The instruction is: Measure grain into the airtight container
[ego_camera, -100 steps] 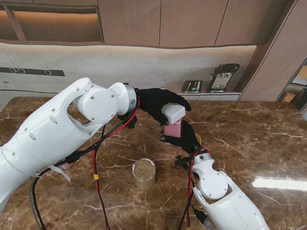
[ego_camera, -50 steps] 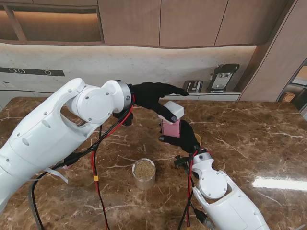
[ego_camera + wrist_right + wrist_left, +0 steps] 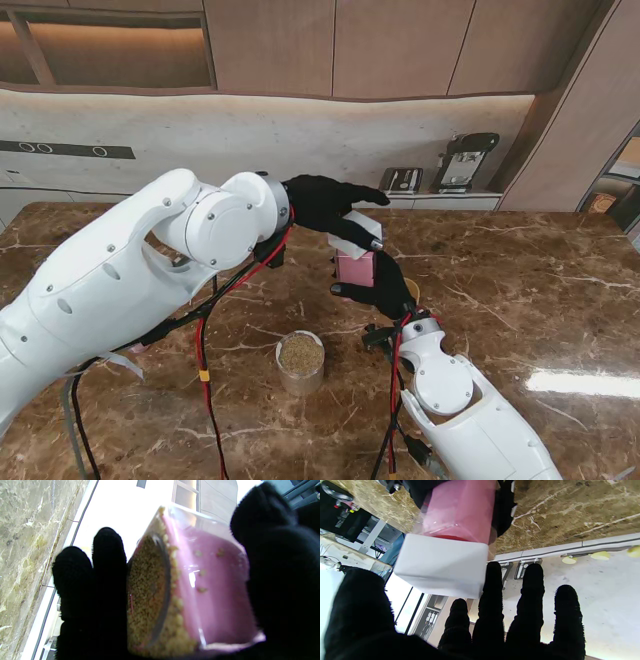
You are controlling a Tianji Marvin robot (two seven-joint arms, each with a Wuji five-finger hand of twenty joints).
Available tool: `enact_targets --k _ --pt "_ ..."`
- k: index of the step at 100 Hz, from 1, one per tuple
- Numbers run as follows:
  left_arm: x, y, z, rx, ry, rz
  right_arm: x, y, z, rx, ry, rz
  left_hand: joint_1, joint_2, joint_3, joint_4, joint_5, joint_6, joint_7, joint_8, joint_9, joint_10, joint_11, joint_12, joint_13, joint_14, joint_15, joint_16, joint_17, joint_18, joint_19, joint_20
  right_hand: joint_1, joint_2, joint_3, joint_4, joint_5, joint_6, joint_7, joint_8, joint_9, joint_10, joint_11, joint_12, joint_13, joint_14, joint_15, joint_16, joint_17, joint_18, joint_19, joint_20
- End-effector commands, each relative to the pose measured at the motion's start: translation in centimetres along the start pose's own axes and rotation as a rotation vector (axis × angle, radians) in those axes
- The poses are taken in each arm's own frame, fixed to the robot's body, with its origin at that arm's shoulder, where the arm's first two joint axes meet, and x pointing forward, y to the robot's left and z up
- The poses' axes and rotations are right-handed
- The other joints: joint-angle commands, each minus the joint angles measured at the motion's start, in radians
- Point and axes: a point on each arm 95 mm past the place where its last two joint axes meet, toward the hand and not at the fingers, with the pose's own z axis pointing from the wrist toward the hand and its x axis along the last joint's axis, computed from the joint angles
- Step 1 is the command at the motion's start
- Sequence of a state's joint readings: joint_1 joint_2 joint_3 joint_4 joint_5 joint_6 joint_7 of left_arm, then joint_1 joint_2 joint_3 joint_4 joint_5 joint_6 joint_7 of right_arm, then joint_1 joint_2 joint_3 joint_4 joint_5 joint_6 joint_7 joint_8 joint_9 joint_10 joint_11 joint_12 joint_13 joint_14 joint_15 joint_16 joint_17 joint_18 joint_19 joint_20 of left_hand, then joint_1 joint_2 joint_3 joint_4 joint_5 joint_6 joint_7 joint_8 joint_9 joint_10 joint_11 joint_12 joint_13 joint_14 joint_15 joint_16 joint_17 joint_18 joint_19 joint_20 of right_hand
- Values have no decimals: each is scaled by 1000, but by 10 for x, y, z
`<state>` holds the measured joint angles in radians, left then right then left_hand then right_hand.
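Note:
My right hand [image 3: 378,291] is shut on a pink clear-walled airtight container [image 3: 356,268], held upright above the table. The right wrist view shows grain [image 3: 150,592] inside the container [image 3: 212,592], between the fingers and thumb. A white square lid [image 3: 355,233] sits on top of it. My left hand [image 3: 326,205] reaches over from the left, fingers open around the lid. In the left wrist view the fingers [image 3: 530,610] are straight and apart beside the lid [image 3: 440,565], above the pink body [image 3: 460,510]. A clear round cup of grain [image 3: 300,361] stands on the table nearer to me.
Brown marble table [image 3: 520,270]. Beyond its far edge, a pale counter carries a small silver appliance [image 3: 400,180] and a black one [image 3: 462,160]. Red and black cables [image 3: 205,340] hang from my left arm near the grain cup. A small yellow object [image 3: 413,288] shows beside the right hand.
My left hand let go its grasp of the white lid, spread its fingers, then brought them back around it. The lid sits tilted on the container. Right hand and grain cup stayed put.

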<state>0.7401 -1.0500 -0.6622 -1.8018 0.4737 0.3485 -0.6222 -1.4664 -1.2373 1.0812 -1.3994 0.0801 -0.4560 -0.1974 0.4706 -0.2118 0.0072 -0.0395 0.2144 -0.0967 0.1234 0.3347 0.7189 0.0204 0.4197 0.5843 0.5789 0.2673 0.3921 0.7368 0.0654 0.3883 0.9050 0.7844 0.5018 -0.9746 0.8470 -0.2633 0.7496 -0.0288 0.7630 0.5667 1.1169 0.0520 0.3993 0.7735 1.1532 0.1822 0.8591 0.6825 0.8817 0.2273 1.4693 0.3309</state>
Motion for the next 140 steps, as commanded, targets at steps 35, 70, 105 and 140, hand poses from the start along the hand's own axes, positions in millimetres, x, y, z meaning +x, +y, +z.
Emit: enact_targets --k 35,70,105,140 --pt "-10 -2 -4 -124 172 -60 -2 -1 -1 7 -7 1 302 -311 1031 -54 -75 -119 -153 -149 -502 -164 -323 -427 -397 -255 -305 -270 -160 -56 -434 -126 197 384 226 -5 121 -236 165 0 108 -120 173 20 33 -121 12 1 -1 -66 -19 25" --pt "-11 0 -11 -6 78 -52 -2 -2 -1 10 -8 -3 93 -130 -22 9 -74 21 -105 -95 -560 -1 -347 -270 -343 -97 -221 -214 -129 16 -346 -57 196 383 226 -5 122 -235 166 0 109 -121 173 20 34 -122 12 1 -1 -66 -19 25" --pt "14 10 -11 80 -126 -1 -3 -2 0 14 -12 -7 -113 64 -27 24 39 156 63 51 -311 165 -93 21 -96 74 65 183 32 115 60 8 195 382 228 -5 123 -237 166 0 110 -120 173 20 33 -122 12 1 -1 -66 -19 25" --pt "23 11 -4 65 -113 7 -3 -1 0 10 -11 -8 92 -200 738 34 77 69 135 108 -109 122 18 123 -23 36 120 228 49 107 112 44 194 382 229 -6 122 -236 166 -1 109 -120 172 20 33 -122 12 1 -1 -66 -19 25"
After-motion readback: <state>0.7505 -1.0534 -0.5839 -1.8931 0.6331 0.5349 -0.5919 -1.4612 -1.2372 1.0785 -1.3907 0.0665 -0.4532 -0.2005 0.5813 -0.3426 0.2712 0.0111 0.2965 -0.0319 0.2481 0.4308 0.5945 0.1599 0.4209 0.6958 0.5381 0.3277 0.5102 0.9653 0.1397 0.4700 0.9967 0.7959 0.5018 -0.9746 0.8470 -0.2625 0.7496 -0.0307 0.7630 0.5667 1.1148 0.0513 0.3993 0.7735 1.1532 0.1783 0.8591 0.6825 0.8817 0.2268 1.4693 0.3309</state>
